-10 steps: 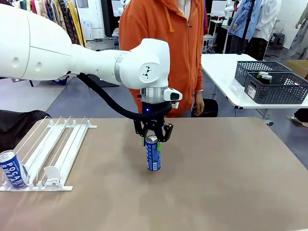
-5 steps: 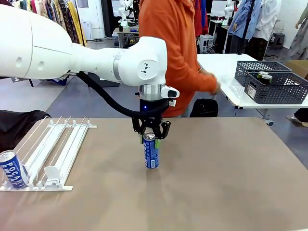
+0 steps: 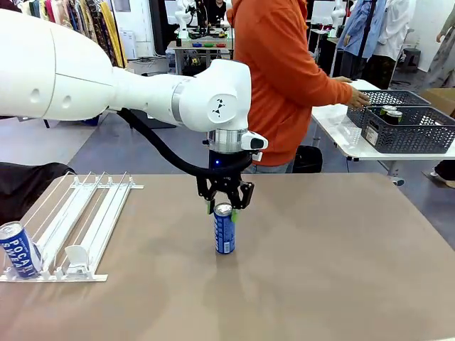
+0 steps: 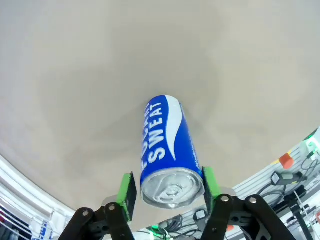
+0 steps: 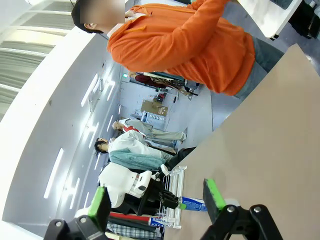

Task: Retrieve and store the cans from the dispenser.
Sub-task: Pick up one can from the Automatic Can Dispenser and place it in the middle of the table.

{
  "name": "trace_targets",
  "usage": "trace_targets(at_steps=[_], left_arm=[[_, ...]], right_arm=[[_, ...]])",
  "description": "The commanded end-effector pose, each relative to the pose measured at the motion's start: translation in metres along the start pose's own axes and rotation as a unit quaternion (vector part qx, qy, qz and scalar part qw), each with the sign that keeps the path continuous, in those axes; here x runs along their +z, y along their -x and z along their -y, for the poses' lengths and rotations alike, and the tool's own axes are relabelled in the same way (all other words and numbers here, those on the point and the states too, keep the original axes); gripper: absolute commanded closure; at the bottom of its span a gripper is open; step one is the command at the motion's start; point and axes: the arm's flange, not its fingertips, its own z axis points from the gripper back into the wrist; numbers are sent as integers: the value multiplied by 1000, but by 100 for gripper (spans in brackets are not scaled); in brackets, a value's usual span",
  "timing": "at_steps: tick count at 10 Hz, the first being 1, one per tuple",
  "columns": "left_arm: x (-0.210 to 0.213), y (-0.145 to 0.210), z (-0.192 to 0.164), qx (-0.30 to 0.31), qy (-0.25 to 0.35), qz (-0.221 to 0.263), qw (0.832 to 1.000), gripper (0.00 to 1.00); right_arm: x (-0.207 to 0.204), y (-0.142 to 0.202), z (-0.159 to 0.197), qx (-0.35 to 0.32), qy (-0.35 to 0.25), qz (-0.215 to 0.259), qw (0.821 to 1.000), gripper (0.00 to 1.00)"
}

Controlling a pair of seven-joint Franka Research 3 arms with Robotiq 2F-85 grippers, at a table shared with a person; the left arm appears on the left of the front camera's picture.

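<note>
A blue can (image 3: 225, 231) with white lettering stands upright in the middle of the brown table (image 3: 327, 270). My left gripper (image 3: 225, 207) hangs straight over it, its green pads (image 4: 128, 194) on either side of the can's silver top (image 4: 172, 188). The jaws are slightly parted, with a thin gap at one pad. The white dispenser (image 3: 84, 217) lies at the table's left, and a second blue can (image 3: 18, 249) rests at its front end. My right gripper (image 5: 157, 200) is open with nothing between its pads.
A person in an orange hoodie (image 3: 284, 78) stands behind the table and reaches a hand (image 3: 357, 96) to a dark mesh basket (image 3: 409, 131) on a white side table at the right. The basket holds cans (image 3: 389, 111).
My left gripper's jaws have loosened from the can's top, and the can stays standing. The person has stepped right and stretched an arm to the basket.
</note>
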Motion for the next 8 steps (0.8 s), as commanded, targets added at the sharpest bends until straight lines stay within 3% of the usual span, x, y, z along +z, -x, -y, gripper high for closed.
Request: trace_targets(at_steps=[1, 3, 5, 6, 7, 8], left_arm=[[8, 6, -3, 16, -22, 19, 999, 0], [40, 23, -9, 29, -11, 61, 998, 0], [113, 70, -37, 40, 62, 110, 991, 0], [147, 99, -72, 46, 101, 109, 988, 0], [173, 136, -126, 77, 174, 117, 975, 0], [183, 173, -178, 137, 208, 146, 958, 0]], right_arm=[[-3, -3, -2, 7, -13, 10, 1000, 0], [-3, -3, -2, 7, -13, 10, 1000, 0], [-3, -3, -2, 7, -13, 10, 1000, 0], [-3, -3, -2, 7, -13, 10, 1000, 0], [-3, -3, -2, 7, -13, 10, 1000, 0], [-3, -3, -2, 7, -13, 10, 1000, 0]])
